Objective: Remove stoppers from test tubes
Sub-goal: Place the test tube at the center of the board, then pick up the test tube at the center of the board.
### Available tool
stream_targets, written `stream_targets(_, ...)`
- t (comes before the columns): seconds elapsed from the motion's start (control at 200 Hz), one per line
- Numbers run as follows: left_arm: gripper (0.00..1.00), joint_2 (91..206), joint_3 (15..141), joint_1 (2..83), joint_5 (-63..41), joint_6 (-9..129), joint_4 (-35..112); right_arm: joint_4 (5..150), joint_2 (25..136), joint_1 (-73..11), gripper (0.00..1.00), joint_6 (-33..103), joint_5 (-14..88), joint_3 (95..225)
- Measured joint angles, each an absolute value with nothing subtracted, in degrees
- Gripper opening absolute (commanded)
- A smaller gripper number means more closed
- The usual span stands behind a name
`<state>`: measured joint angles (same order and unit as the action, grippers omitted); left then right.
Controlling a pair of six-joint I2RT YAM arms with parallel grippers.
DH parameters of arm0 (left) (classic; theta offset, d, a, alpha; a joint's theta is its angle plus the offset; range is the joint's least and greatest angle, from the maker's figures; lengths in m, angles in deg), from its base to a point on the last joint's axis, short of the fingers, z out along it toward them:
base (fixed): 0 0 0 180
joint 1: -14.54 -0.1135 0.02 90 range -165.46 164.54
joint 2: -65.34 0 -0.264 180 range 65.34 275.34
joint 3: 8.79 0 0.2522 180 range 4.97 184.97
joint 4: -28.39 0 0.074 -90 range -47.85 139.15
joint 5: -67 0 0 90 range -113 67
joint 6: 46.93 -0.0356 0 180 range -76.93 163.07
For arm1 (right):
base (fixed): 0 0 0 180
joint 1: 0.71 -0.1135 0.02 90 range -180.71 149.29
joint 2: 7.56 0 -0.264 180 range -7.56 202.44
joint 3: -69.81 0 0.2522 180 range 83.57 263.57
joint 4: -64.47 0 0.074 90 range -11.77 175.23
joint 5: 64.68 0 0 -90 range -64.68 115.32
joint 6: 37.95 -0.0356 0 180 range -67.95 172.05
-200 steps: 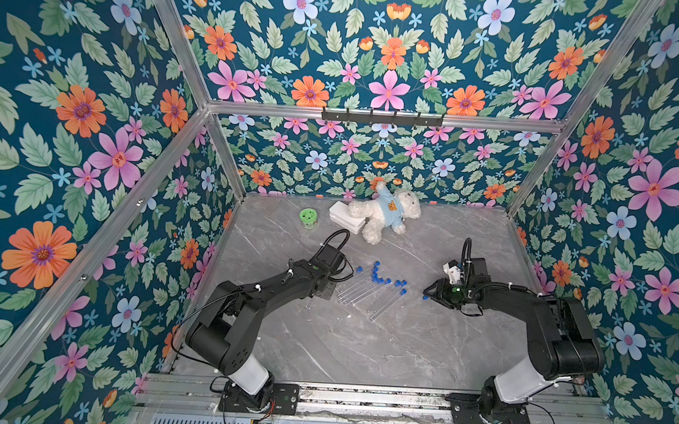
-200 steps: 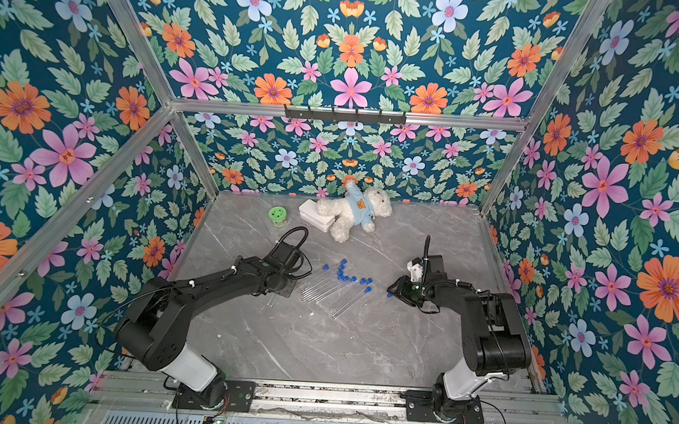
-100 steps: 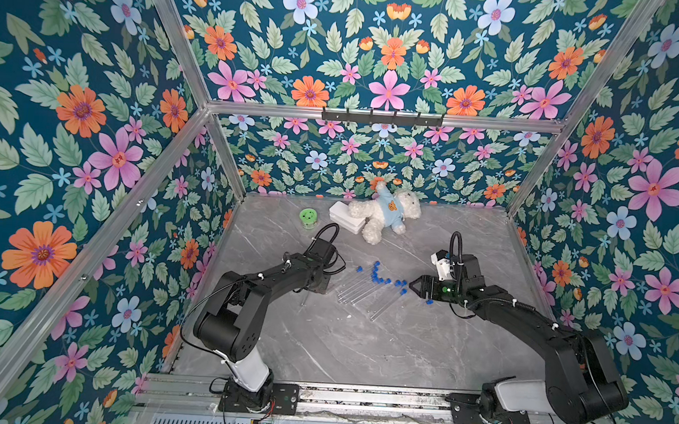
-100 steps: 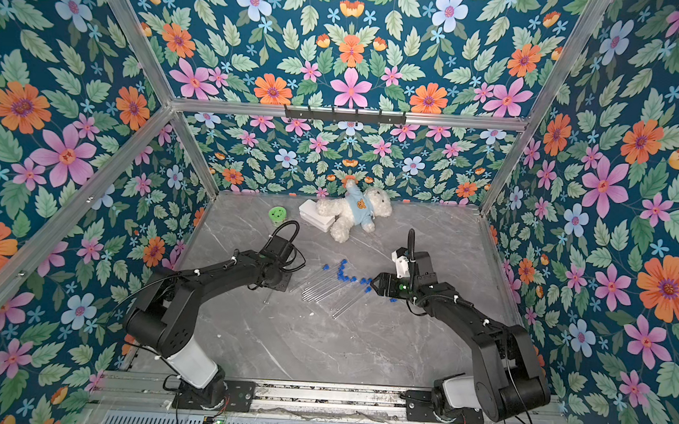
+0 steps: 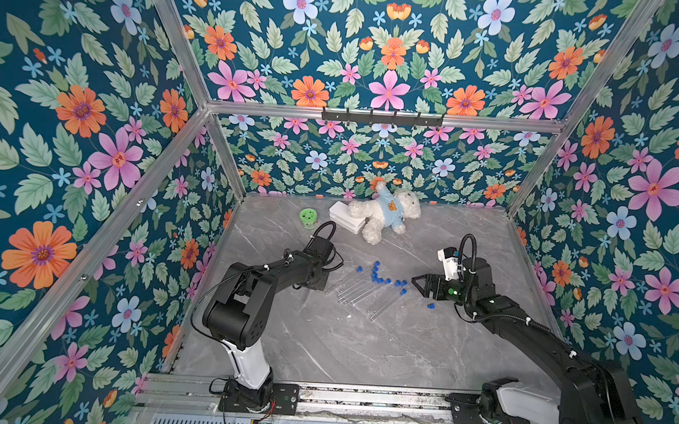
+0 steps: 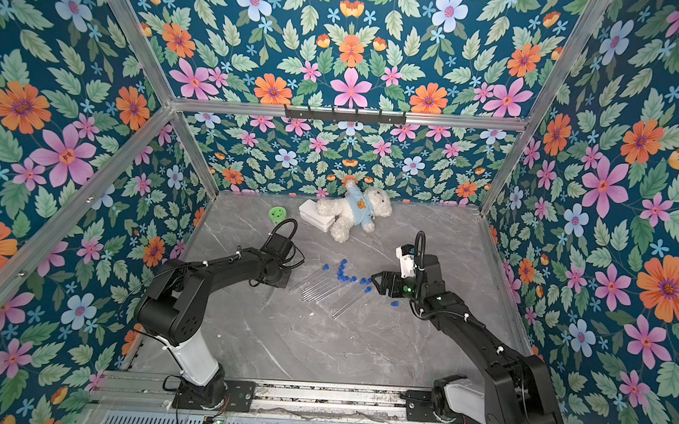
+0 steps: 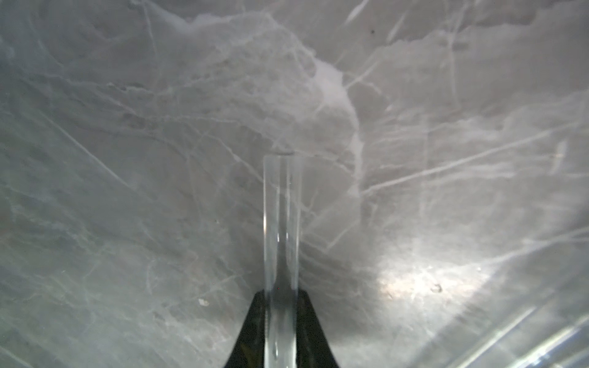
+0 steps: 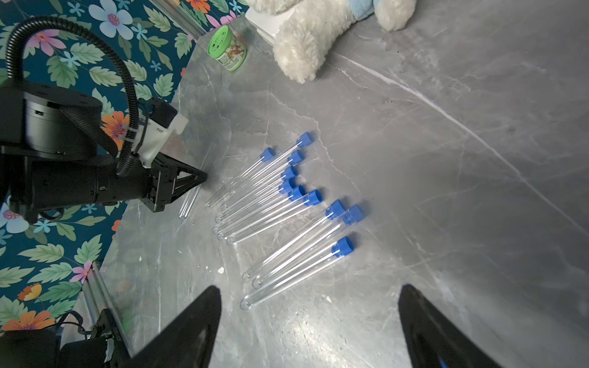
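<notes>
The test tubes point(image 8: 261, 207) are laid flat in a loose row at the middle of the tabletop point(image 5: 361, 351). They are slanted so that their rounded ends are turned near-left and their capped ends far-right. Each of these is seen closed by one of the blue stoppers point(image 8: 314, 197). A loose stopper point(image 5: 430, 306) is found apart from them on the marble to the right, just on the near side of the right hand point(image 5: 420, 285). That hand is directed at the row, and its fingers point(image 8: 204, 318) are spread wide apart with nothing between them. Left of the row, an unstoppered tube point(image 7: 282, 223) is clamped between the closed fingers of the left hand point(image 8: 204, 176); its open end is shown over bare marble in the left wrist view. Along the far edge a green-lidded jar point(image 5: 308, 217), a white box point(image 5: 343, 217) and a white teddy bear point(image 5: 386, 216) in a blue shirt are set, well apart from the tubes.
</notes>
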<state>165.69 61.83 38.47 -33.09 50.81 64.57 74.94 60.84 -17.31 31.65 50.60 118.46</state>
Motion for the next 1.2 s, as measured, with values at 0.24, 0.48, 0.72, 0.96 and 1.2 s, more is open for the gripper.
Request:
stream_targets(0.24,0.33,165.54,61.51,37.85,-33.4,51.64,63.5,74.2,58.76,-17.34,0.88,31.65,50.6,118.16)
stream_targets(0.48,0.41,164.69,61.37,37.81,-31.8,51.67,64.0,74.26,56.95,-17.31,0.88,31.65,50.2,118.03)
stream_targets(0.72,0.54,160.25,62.88,38.12,-30.97,51.6,67.08,76.56,58.43,-17.36,0.89,31.62,49.68,120.12)
stream_targets(0.96,0.6,156.32,66.42,42.77,-30.51,50.11,69.92,78.0,60.99,-17.36,0.89,31.6,53.15,123.64)
stream_targets(1.2,0.59,161.78,71.87,49.18,-28.94,48.61,69.79,76.6,64.93,-17.36,0.9,30.93,58.22,125.37)
